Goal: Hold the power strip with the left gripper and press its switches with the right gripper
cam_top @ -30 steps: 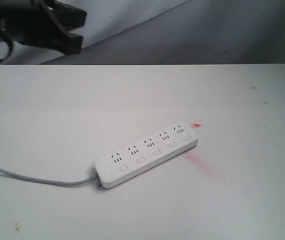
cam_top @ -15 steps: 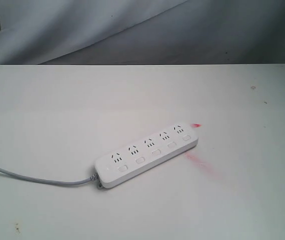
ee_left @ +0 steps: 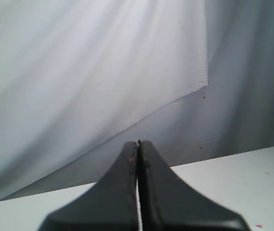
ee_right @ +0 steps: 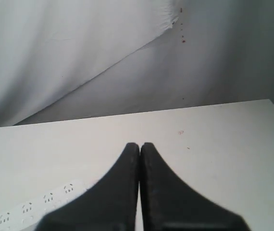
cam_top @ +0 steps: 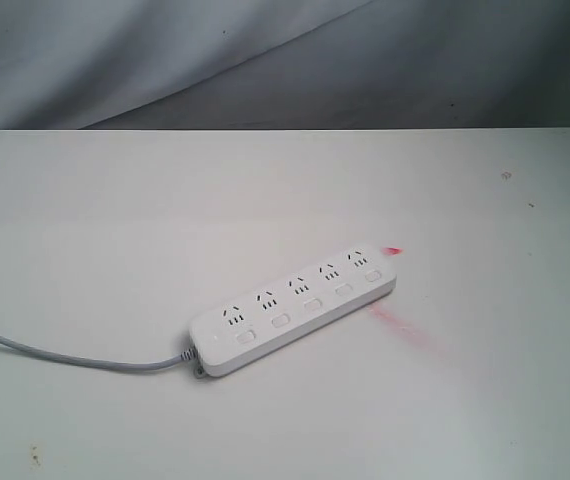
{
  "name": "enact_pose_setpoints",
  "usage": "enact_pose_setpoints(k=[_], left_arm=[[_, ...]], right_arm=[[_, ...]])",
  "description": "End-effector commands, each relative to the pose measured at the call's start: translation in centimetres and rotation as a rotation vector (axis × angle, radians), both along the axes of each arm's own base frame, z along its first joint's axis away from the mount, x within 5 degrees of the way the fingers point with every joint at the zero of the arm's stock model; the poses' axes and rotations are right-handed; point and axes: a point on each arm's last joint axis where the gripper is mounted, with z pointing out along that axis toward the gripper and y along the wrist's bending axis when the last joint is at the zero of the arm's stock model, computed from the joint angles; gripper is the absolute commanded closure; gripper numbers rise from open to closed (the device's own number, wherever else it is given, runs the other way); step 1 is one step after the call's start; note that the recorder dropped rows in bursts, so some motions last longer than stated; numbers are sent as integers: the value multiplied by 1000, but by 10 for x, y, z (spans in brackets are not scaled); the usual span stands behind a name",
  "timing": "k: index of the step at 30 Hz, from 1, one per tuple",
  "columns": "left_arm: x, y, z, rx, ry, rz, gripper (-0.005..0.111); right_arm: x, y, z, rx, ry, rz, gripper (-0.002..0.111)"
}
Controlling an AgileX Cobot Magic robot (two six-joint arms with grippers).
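Observation:
The long white power strip [cam_top: 295, 308] lies slantwise on the white table, its thin grey cord [cam_top: 65, 355] trailing off to the left edge. Five small white switches [cam_top: 311, 304] run in a row along its near side. Neither arm shows in the exterior view. In the left wrist view my left gripper [ee_left: 138, 143] is shut with nothing in it, held high and facing the backdrop. My right gripper [ee_right: 140, 145] is shut too, holding nothing, above the table; part of the power strip [ee_right: 36, 202] shows beside it.
A red smear [cam_top: 400, 325] marks the table by the strip's far end, with a small red tip [cam_top: 393, 251] behind it. A grey cloth backdrop [cam_top: 265, 60] hangs behind the table's far edge. A few dark specks [cam_top: 506, 175] dot the right side.
The black left arm, at the exterior view's top left a second ago, has pulled away leftward and is out of that view now. The power strip has not moved.

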Motion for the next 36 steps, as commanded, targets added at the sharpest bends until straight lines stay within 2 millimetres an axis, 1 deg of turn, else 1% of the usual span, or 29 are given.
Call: enact_pose_setpoints(k=[1,3,6,10,12,17,18,19,20,22,24,25,27,29,32,36], left_arm=[[-8,7,-14,-43,-6,33,107],[-11,9,-20,-59,-9,45,107],[-12,15,-29,-127,-3,94,107],[-12,22,-45,-153,1,169,107],[-11,23,-53,-144,15,181,107],[-12,25,-69,-124,46,199,107],[-12,26,-73,-131,55,206,107],[-12,26,-75,-139,62,207,107],[-12,26,-78,-136,71,208,107],[-12,26,-84,-128,86,207,107],[-13,26,-92,-115,110,208,107],[-14,27,-100,-104,129,209,107],[-15,27,-109,-91,152,214,107],[-16,28,-115,-83,167,215,107],[-17,28,-119,-75,176,217,107],[-17,28,-119,-75,176,217,107]], right_arm=[[-7,-11,-20,-30,-7,-77,108],[-7,-12,-24,-12,5,-93,108],[-7,-12,-23,62,9,-101,108],[-1,-3,-27,87,-56,-39,108],[4,3,-36,75,-77,-3,108],[15,16,-67,48,-97,74,108],[18,19,-78,29,-92,93,108],[19,21,-83,20,-94,104,108],[21,22,-93,4,-72,108,108],[23,24,-108,-26,-51,120,108],[23,28,-114,-25,-71,153,108],[23,28,-116,-28,-66,155,108],[23,29,-114,-25,-84,167,108],[23,29,-115,-26,-82,165,108],[23,29,-115,-22,-80,165,108],[23,29,-115,-18,-79,164,108]])
